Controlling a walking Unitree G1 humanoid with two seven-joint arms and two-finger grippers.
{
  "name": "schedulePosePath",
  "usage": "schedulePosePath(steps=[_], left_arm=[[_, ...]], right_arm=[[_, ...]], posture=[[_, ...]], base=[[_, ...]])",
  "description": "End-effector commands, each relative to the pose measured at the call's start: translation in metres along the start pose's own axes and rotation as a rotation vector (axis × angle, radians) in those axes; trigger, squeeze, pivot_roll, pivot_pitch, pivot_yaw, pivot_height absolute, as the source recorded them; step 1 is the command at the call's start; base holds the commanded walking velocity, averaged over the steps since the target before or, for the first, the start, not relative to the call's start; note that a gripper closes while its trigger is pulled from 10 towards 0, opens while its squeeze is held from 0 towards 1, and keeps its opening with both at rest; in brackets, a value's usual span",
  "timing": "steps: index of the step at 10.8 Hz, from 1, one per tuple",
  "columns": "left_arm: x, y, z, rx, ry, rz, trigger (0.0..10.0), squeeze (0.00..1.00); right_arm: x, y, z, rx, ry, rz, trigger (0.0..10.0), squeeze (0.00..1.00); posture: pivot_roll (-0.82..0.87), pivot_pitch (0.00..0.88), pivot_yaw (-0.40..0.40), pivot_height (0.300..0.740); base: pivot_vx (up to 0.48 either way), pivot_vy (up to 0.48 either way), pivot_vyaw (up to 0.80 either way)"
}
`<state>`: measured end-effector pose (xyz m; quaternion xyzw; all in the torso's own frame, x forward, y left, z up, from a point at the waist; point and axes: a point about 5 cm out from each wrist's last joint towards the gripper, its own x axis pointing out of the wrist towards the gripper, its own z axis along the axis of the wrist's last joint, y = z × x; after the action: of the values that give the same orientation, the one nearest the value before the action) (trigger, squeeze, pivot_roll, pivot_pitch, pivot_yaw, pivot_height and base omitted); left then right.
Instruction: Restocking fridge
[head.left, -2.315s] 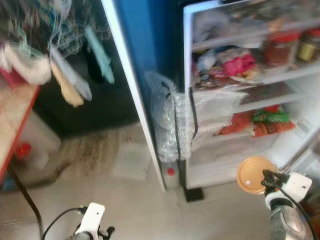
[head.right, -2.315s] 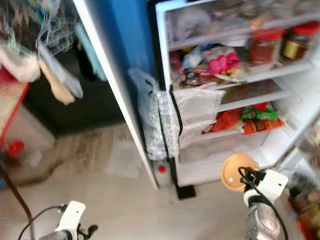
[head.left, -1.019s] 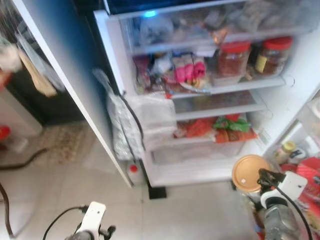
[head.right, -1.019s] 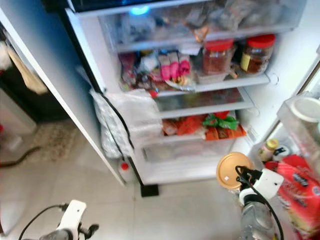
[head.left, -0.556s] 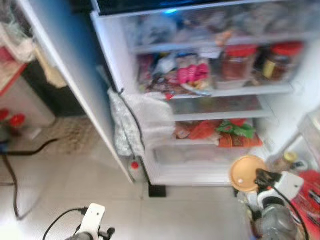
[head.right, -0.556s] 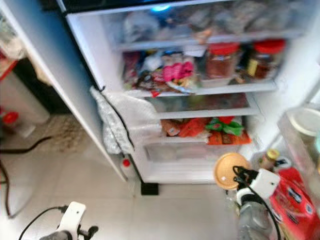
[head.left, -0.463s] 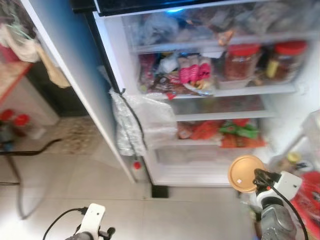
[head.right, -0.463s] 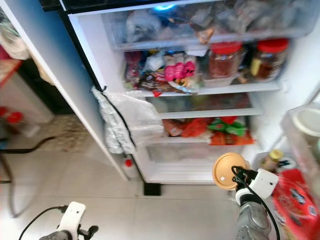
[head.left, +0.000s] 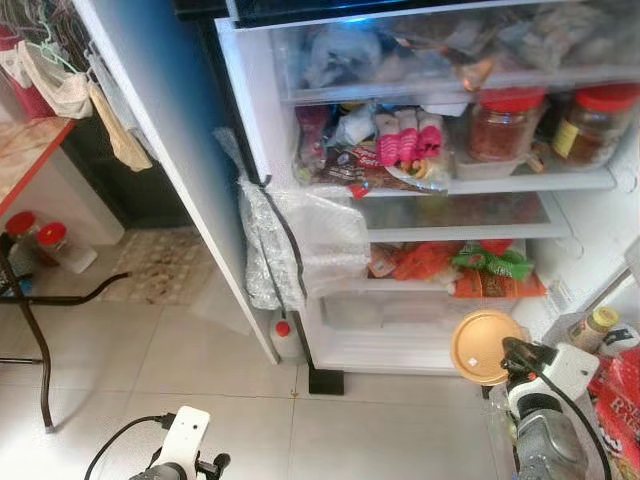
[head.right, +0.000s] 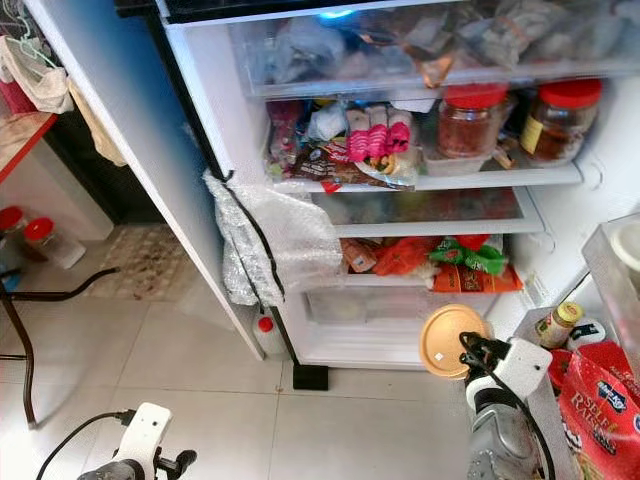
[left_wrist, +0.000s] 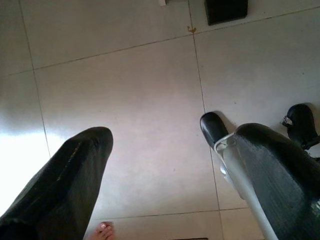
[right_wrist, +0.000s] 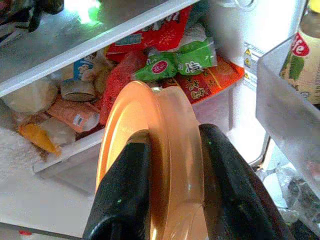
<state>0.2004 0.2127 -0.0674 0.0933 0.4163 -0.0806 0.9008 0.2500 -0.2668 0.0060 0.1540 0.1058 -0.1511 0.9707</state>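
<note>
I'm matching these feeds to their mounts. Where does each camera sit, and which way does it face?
Eye views: head, looking down at the open fridge; right gripper and left wrist at the bottom.
Left wrist view: low, facing the floor tiles between open fingers.
Right wrist view: facing the fridge shelves past fingers clamping the orange lid.
Shared: the lid, green packet.

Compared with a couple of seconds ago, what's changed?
The camera swung toward the open fridge, now seen head-on. The right gripper stays shut on the orange lidded container, low before the bottom drawer. The left gripper still hangs open over the floor.
</note>
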Motion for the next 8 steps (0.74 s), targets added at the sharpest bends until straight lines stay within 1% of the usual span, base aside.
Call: schedulePosePath(steps=[1,8], left_arm=[[-0.0031,0.0048,-0.0098,-0.001,0.035,0.015,10.0,0.0],[-0.0033,0.0056,-0.0095,-0.001,0.031,0.018,10.0,0.0]], right_arm=[[-0.0006,0.003,-0.0025,0.007,0.007,0.013,10.0,0.0],[-0.0007,0.0059,-0.0039,0.006,0.012,0.031,10.0,0.0]], posture=[[-0.21,0.082,0.108,0.74],[-0.21,0.087,0.109,0.74]], base=[[0.0,0.0,0.0],[0.0,0.0,0.0]])
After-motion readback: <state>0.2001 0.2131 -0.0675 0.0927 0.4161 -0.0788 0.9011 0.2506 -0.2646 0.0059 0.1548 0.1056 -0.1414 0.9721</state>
